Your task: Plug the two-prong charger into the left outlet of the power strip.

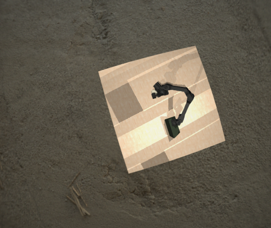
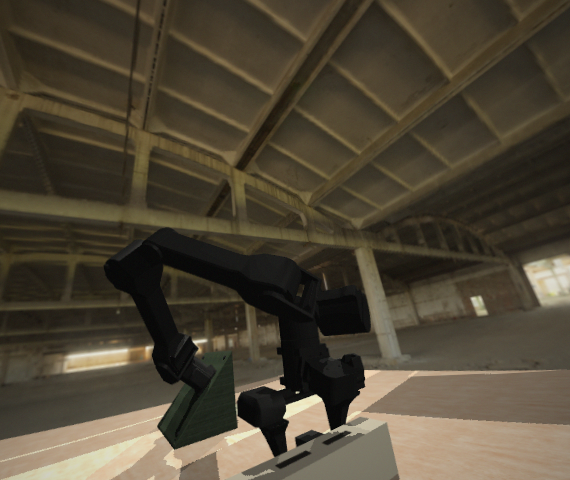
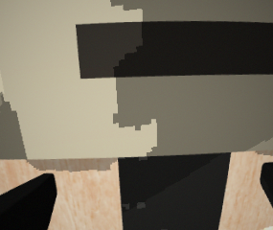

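Exterior view: our hand (image 2: pixel 308 431) is spread wide and holds nothing, straddling the dark charger (image 2: pixel 308 438) that sits beside the power strip (image 2: pixel 363 454) on the counter (image 2: pixel 481 444), not plugged in.

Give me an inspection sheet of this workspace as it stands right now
Surface: light wooden table top with darker patches.
Job's things: pale grey power strip with dark slots; small dark charger block sits next to it, between the fingers.
Clutter: nothing seen.
Grippers: black pincer open, fingers astride the charger, holding nothing.
Cables: nothing seen.
Surroundings: dark green wedge base under the arm; sandy ground; concrete hall.
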Controlling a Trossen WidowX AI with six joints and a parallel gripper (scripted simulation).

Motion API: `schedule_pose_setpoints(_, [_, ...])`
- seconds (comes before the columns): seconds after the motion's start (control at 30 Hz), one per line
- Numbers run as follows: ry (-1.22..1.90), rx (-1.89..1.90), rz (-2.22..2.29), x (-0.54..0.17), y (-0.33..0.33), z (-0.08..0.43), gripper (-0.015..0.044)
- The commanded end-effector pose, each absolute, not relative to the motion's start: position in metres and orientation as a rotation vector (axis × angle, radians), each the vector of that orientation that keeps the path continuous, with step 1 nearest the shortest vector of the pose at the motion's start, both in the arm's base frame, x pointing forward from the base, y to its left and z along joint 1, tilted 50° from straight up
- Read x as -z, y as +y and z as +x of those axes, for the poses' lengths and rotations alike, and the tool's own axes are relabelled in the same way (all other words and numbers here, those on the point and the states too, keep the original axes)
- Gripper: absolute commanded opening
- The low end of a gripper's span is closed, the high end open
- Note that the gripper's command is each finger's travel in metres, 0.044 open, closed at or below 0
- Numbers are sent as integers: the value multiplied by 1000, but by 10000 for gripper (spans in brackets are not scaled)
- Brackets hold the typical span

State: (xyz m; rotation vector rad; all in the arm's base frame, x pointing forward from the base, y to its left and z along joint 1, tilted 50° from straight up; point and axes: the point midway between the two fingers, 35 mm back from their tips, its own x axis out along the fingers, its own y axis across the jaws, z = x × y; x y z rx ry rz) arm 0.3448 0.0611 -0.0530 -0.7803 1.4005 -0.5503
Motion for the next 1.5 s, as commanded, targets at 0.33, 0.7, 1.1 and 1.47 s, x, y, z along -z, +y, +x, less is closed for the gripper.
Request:
schedule_pose_setpoints(0.33, [1395, 554, -777, 53, 60, 340, 440])
schedule_pose_setpoints(0.7, [1395, 554, -777, 54, 58, 331, 440])
schedule_pose_setpoints(1.1, [1396, 553, -777, 55, 56, 318, 440])
schedule_pose_setpoints(1.47, [1396, 553, -778, 55, 54, 307, 440])
